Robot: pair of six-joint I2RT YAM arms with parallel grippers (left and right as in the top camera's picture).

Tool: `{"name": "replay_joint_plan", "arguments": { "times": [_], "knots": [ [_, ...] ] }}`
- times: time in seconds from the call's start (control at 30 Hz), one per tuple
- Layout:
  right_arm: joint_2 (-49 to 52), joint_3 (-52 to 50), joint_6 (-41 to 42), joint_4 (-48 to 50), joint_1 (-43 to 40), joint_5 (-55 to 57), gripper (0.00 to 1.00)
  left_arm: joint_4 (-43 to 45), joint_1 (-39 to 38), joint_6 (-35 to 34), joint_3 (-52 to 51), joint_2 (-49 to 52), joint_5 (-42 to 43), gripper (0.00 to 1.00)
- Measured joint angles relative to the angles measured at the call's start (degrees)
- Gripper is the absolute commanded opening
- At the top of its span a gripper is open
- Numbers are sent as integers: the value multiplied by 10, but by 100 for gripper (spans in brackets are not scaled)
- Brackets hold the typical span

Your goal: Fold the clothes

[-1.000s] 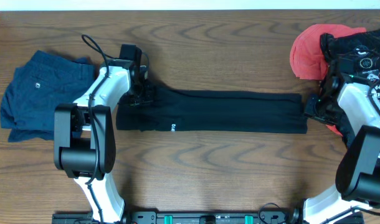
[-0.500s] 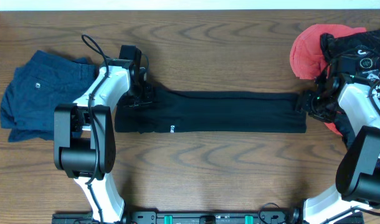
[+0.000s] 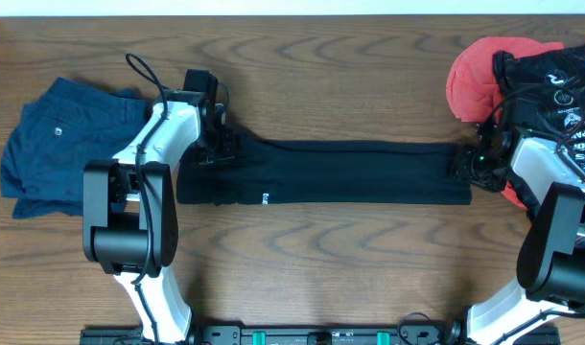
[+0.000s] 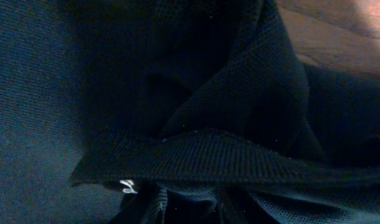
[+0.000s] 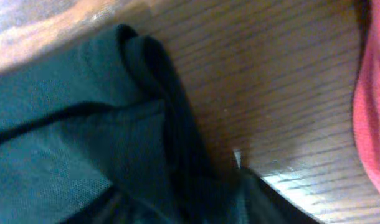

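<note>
The black trousers (image 3: 350, 172) lie stretched out in a long band across the middle of the table, a small white logo near their left end. My left gripper (image 3: 219, 149) is at their left end, part open at bunched fabric by the waistband (image 4: 209, 155). My right gripper (image 3: 465, 161) is at the upper corner of their right end, closing on the leg hem (image 5: 134, 118). In both wrist views the fingers are mostly hidden by dark cloth. The navy blue shorts (image 3: 62, 144) lie crumpled at the far left, apart from both grippers.
A red garment (image 3: 475, 77) and a black jersey with white-and-red print (image 3: 561, 86) are piled at the back right, close behind my right arm. The red cloth shows at the right edge of the right wrist view (image 5: 374, 124). Bare wooden table (image 3: 321, 259) lies in front.
My right gripper moved down and left onto the trousers' right end corner. The trousers' ends hardly shifted. The left arm has hardly moved.
</note>
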Motion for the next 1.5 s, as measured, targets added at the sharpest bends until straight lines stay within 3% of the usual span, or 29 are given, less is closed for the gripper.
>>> {"name": "replay_joint_plan", "arguments": {
  "times": [0.17,0.47,0.83,1.23,1.5],
  "knots": [
    [0,-7,1,11,0,-31,1,-9,0,0,0,-10,-1,30],
    [2,9,5,-12,-13,-21,1,-52,0,0,0,-82,-11,33],
    [2,166,0,-134,-32,65,1,-91,0,0,-1,-101,-11,33],
    [2,178,21,-159,187,73,1,-100,0,0,-1,-101,-11,33],
    [3,178,55,-138,283,76,1,-101,0,0,-1,-101,-11,33]
  ]
}}
